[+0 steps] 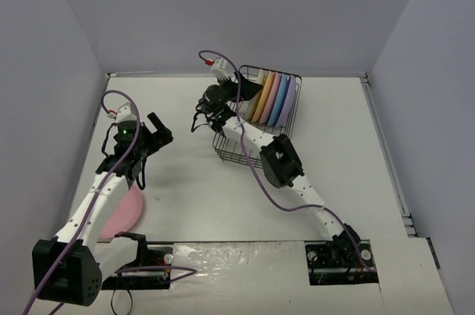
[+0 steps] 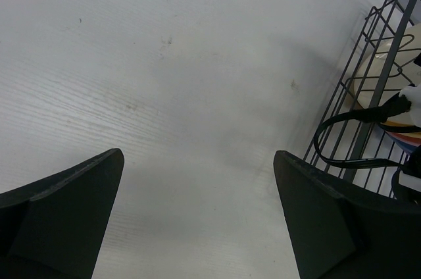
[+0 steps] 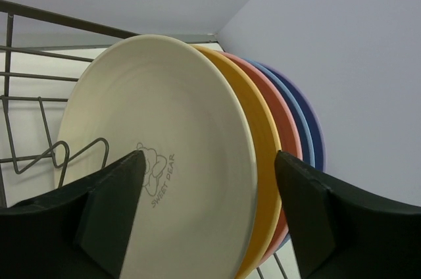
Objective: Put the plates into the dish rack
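Observation:
The black wire dish rack [image 1: 231, 153] stands at the table's back middle. In it stand several plates on edge: cream [image 1: 254, 99], yellow-orange [image 1: 265, 98], pink [image 1: 273, 99], blue [image 1: 282, 101] and lavender [image 1: 291, 99]. My right gripper [image 1: 241, 92] hovers open at the rack's left end. In the right wrist view its fingers stand wide apart on either side of the cream plate [image 3: 164, 160], not touching it. Another pink plate [image 1: 125, 215] lies flat at the near left, partly under my left arm. My left gripper [image 1: 163, 131] hangs open and empty over bare table.
In the left wrist view the rack's wire wall [image 2: 378, 62] is at the right edge with a black cable [image 2: 348, 118] looped in front. Grey walls enclose the table on three sides. The rack's near half [image 1: 241, 148] holds no plates.

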